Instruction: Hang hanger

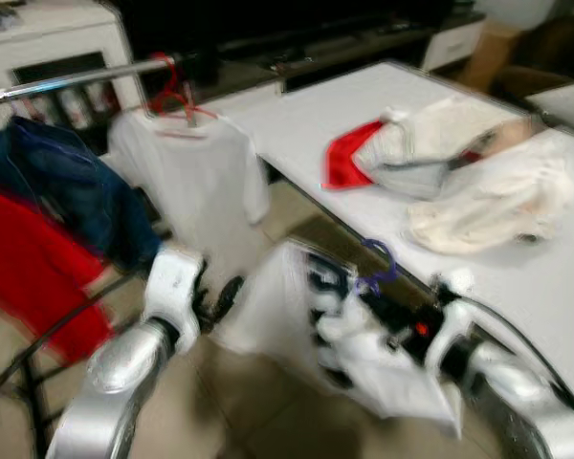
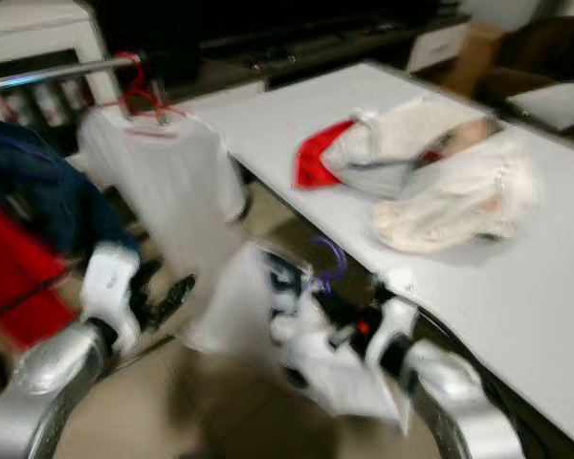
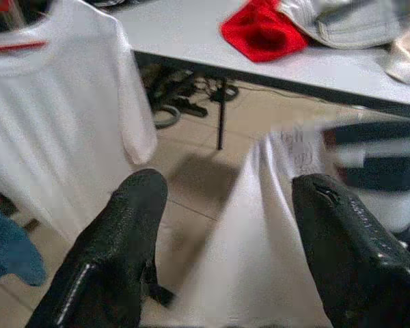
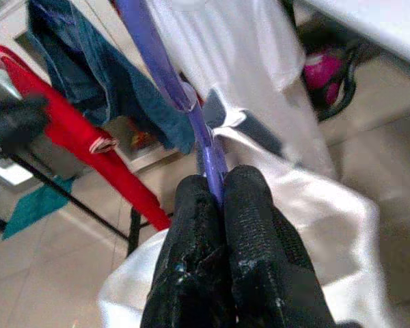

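Observation:
My right gripper (image 4: 222,186) is shut on the stem of a purple hanger (image 4: 158,58), whose hook (image 1: 379,260) rises just in front of the table edge. A white shirt with dark stripes (image 1: 364,359) hangs from it, low between my arms. My left gripper (image 3: 225,198) is open beside that shirt's left edge and holds nothing. The metal rail (image 1: 77,78) crosses the upper left. On the rail a red hanger (image 1: 172,96) carries a white T-shirt (image 1: 196,182).
A dark blue garment (image 1: 67,191) and a red one (image 1: 19,258) hang on the rail's left part. The white table (image 1: 364,105) stretches along the right, bearing a pile of clothes (image 1: 459,172). Black rack legs stand on the tiled floor at lower left.

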Motion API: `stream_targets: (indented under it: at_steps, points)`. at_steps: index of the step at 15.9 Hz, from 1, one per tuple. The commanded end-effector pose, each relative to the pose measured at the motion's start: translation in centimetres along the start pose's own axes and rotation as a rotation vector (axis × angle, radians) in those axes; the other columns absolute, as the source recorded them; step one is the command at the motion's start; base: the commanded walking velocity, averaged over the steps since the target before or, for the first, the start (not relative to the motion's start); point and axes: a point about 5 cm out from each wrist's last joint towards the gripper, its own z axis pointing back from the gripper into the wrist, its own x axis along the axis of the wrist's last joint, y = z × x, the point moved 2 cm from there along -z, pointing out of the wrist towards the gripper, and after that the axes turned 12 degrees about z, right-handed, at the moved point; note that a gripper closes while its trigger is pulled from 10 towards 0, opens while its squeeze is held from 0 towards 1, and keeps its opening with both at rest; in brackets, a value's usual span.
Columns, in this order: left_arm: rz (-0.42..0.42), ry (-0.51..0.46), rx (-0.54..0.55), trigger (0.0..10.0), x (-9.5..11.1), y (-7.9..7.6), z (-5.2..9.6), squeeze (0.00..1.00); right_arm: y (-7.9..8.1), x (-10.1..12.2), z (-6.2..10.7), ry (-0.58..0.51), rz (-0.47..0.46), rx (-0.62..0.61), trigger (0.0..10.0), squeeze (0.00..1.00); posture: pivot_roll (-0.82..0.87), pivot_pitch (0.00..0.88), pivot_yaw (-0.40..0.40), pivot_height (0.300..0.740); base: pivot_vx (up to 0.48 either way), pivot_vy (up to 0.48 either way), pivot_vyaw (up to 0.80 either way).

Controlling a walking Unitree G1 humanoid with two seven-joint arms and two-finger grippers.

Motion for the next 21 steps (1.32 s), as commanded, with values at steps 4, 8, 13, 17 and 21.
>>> stream_targets:
  at_steps: [4,8,13,17,21]
  points:
    - [-0.036,0.049,0.043,10.0,-1.0,1.3,0.4,0.00,0.4,0.6,-1.0,-0.044,0.001,0.021,10.0,0.00,-0.01,0.000,0.020,0.740,0.000,0.000,0.80]
    - [-0.006,0.004,0.114,10.0,-0.5,2.7,0.4,0.00,0.6,0.7,-2.9,-0.045,0.030,0.089,10.0,0.00,0.02,0.000,-0.006,0.740,0.000,0.000,0.80]
    - [-0.012,0.019,0.064,10.0,-0.5,2.3,-1.2,0.00,-0.5,1.2,-3.5,-0.061,0.054,0.079,10.0,0.00,0.00,0.000,0.015,0.740,0.000,0.000,0.80]
    - [-0.032,0.003,0.040,10.0,-0.2,2.7,-1.1,0.00,-2.8,2.7,-3.8,-0.114,0.069,0.069,10.0,0.00,0.01,0.000,0.001,0.740,0.000,0.000,0.80]
    - [-0.002,-0.024,-0.007,10.0,0.1,1.9,-1.8,0.00,-3.3,4.4,-4.1,-0.174,0.038,0.068,10.0,0.00,0.01,0.000,-0.012,0.740,0.000,0.000,0.80]
